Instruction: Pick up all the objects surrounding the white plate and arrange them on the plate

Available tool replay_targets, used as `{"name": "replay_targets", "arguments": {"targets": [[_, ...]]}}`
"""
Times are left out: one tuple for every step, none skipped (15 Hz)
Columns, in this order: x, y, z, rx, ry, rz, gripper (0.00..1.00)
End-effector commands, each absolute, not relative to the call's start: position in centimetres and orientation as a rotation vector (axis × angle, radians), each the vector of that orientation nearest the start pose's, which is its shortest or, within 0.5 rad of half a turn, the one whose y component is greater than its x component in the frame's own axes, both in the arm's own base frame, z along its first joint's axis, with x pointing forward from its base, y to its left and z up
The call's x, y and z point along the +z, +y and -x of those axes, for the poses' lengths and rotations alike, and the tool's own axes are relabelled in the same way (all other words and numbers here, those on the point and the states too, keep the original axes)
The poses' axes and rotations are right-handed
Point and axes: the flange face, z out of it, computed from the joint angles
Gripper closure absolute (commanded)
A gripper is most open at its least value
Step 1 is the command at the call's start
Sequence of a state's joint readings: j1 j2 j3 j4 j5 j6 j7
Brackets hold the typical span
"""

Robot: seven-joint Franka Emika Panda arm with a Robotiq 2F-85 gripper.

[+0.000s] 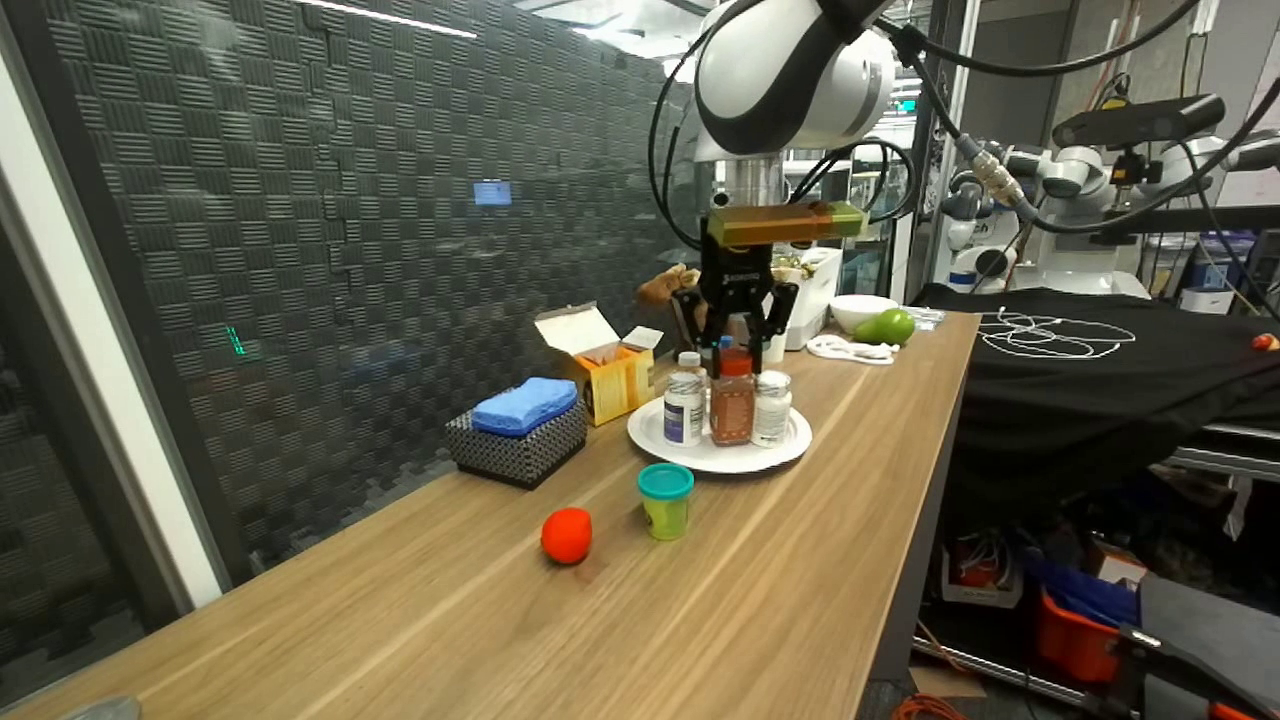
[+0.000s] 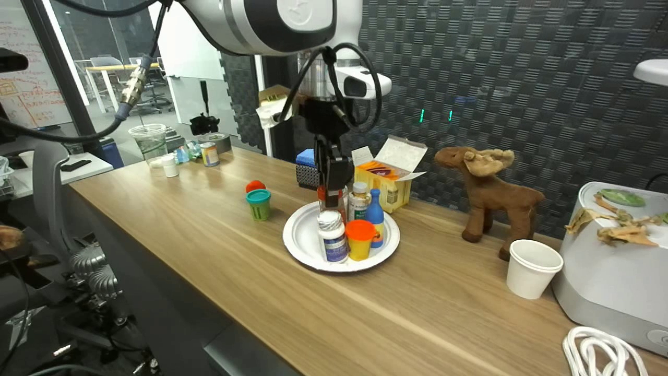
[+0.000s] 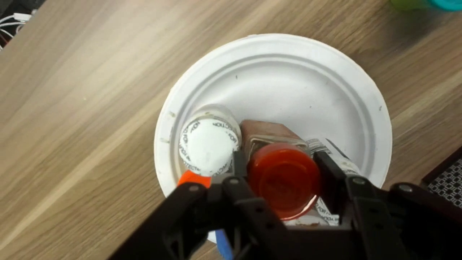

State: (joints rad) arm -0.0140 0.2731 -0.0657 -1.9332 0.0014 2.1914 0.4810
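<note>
The white plate holds a cluster of items, and it fills the middle of the wrist view. My gripper is shut on the red cap of a reddish-brown bottle, which is upright at plate level. Around it on the plate are white bottles, another bottle, a blue bottle and a yellow tub with an orange lid. Off the plate are a green tub with a teal lid and a red round object.
A patterned box with a blue sponge and an open yellow carton stand along the wall side. A plush moose, paper cup, white cable and white appliance are beyond the plate.
</note>
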Motion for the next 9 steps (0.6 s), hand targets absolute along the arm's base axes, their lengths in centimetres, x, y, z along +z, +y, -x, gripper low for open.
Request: {"name": "replay_targets", "arguments": {"targets": [[35.35,-5.11,-62.09,-0.011,0.934,3.048,0.76],[35.36,-5.16,-62.24,-0.014,0.937,3.043,0.76],[35.37,-5.18,-62.35,-0.015,0.934,3.037,0.76],[35.38,-5.23,-62.46,-0.018,0.935,3.035,0.76],[35.37,-5.29,-62.6,-0.018,0.938,3.033,0.76],[35.36,-5.32,-62.67,-0.018,0.938,3.034,0.76],[35.45,-5.28,-62.6,-0.016,0.929,3.035,0.71],[35.6,-5.25,-62.49,-0.015,0.919,3.036,0.26],[35.82,-5.21,-62.3,-0.022,0.915,3.036,0.25]]}}
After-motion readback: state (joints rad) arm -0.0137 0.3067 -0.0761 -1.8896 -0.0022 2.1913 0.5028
